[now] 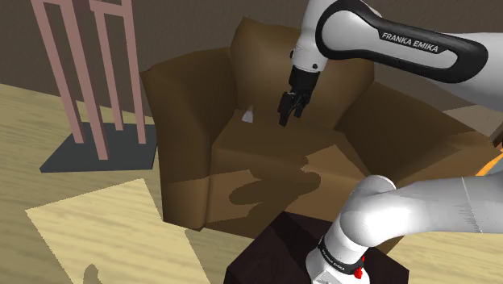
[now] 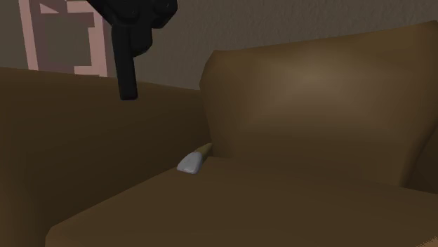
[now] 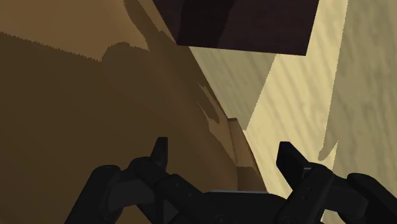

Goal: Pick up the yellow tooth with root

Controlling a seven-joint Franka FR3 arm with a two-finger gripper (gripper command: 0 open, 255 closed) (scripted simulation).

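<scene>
Jaws apart over the brown armchair point(image 1: 266, 161); the second exterior view reveals the pale tooth point(image 2: 191, 163), yellowish-rooted.

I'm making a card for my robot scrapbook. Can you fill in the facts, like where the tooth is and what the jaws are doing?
tooth: grey crown, yellowish root, lying on the seat where it meets the backrest
armchair: brown
jaws: open, empty, in the air above the seat, not touching the tooth
rack: pink, on a dark base beside the armchair
task: tooth not yet picked up
</scene>
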